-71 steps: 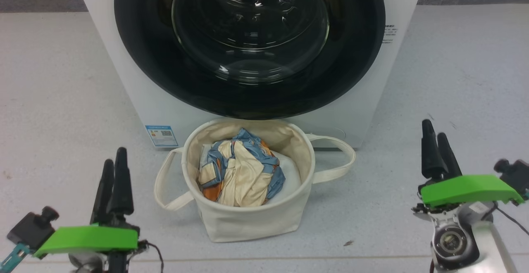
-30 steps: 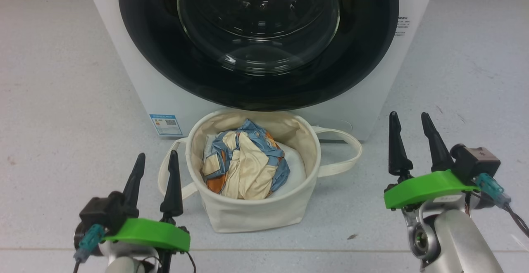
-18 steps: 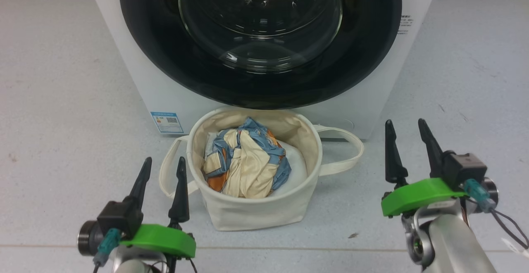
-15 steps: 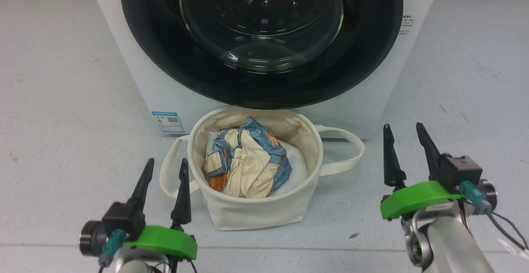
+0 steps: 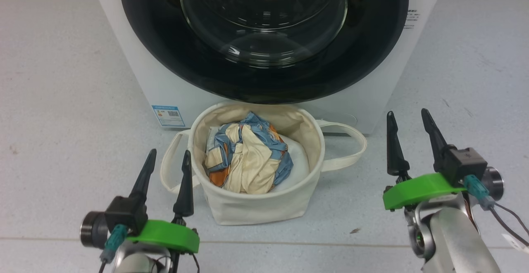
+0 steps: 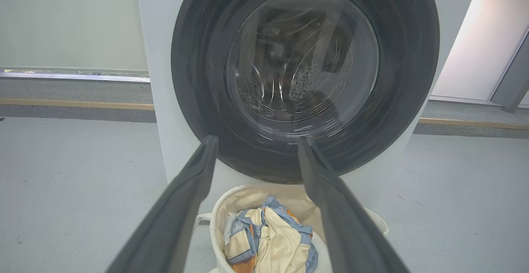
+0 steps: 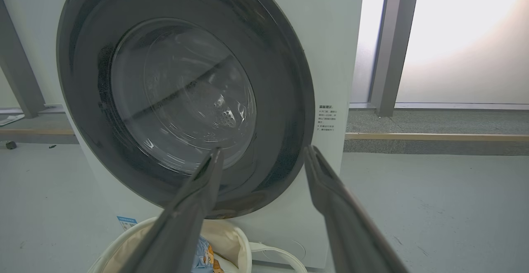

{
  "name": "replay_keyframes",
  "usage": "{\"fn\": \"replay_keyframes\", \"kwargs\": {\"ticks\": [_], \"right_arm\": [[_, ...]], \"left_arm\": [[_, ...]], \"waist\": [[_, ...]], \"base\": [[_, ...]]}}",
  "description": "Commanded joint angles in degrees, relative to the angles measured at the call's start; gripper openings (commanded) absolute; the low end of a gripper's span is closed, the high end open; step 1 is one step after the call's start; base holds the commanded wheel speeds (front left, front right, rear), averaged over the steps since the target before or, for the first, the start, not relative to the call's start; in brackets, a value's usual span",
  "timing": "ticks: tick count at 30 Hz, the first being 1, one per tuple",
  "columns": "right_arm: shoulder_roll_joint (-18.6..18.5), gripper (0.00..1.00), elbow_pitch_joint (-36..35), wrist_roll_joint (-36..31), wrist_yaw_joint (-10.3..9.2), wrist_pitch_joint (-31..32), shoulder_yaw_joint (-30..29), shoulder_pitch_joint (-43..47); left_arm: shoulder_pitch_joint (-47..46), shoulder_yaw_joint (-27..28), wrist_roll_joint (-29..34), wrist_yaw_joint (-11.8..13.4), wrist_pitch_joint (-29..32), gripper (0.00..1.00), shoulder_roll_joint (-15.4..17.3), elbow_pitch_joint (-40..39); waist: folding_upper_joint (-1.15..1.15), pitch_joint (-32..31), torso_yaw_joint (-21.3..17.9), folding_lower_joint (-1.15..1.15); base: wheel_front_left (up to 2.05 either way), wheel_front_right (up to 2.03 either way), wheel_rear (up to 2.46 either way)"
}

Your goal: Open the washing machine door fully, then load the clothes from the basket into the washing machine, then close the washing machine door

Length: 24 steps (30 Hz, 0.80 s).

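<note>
The washing machine [image 5: 165, 83] stands white ahead of me, its door [image 5: 264, 21] lying flat against the front, black rim around domed glass. Below it on the floor sits the cream basket [image 5: 256, 207], holding the cream, blue and orange garment [image 5: 248, 161] on a white pad [image 5: 299, 157]; the light-blue bear garment is hidden. My left gripper [image 5: 170, 152] is open beside the basket's left handle [image 5: 171, 169]. Right of the basket, my right gripper [image 5: 406, 112] is open too. The left wrist view looks past its gripper [image 6: 257, 140] at the door [image 6: 303, 66]. The right gripper [image 7: 264, 150] faces the door [image 7: 182, 95].
A blue label sticker [image 5: 167, 116] marks the washer's lower left front. Grey floor [image 5: 62, 99] spreads to both sides of the washer. A low wall ledge [image 7: 434, 136] and a window frame [image 7: 384, 46] stand behind on the right.
Both wrists have turned since the earliest frame, and each pair of fingers now stands apart. The head camera has shifted, sliding the scene a little. Door and basket have not moved.
</note>
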Motion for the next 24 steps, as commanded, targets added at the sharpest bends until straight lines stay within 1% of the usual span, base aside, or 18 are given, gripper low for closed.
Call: {"fn": "replay_keyframes", "kwargs": {"ticks": [1, 5, 8, 14, 17, 24], "right_arm": [[0.2, 1.0, -1.9, 0.4, 0.0, -0.7, 0.9, -1.9], [0.2, 1.0, -1.2, 0.7, 0.0, -0.7, 0.9, -1.7], [0.2, 1.0, -1.1, 1.2, 0.0, -0.7, 0.4, -1.8], [0.2, 1.0, -1.2, 1.9, 0.0, -0.7, -0.3, -1.8], [0.2, 1.0, -1.1, 2.2, 0.0, -0.7, -0.3, -1.8], [0.2, 1.0, -0.3, 2.8, 0.0, -0.7, -0.7, -1.5]], "left_arm": [[-2.0, 1.7, -0.4, 0.5, -0.7, 1.0, 0.6, -1.2], [-2.2, 1.7, -1.7, 0.5, -0.7, 1.0, 0.6, 0.3], [-2.3, 2.4, -4.2, 0.6, -0.7, 1.0, 0.6, 0.6], [-2.3, 2.6, -5.0, 0.7, -0.7, 1.0, 0.6, 1.3], [-2.3, 3.0, -8.3, -0.1, -0.7, 1.0, 0.6, 2.1], [-2.7, 3.9, -10.4, -1.0, -0.7, 1.0, 0.6, 4.0]], "waist": [[0.0, 0.1, 0.0, 0.0], [0.0, 0.1, 0.0, 0.0], [0.0, 0.0, 0.0, 0.0], [0.0, -0.2, 0.0, 0.0], [0.0, -0.2, -0.1, 0.0], [0.0, -0.5, -0.2, 0.0]], "base": [[0.0, 0.0, 0.0], [0.0, 0.0, 0.0], [0.0, 0.0, 0.0], [0.0, 0.0, 0.0], [0.0, 0.0, 0.0], [0.0, 0.0, 0.0]]}}
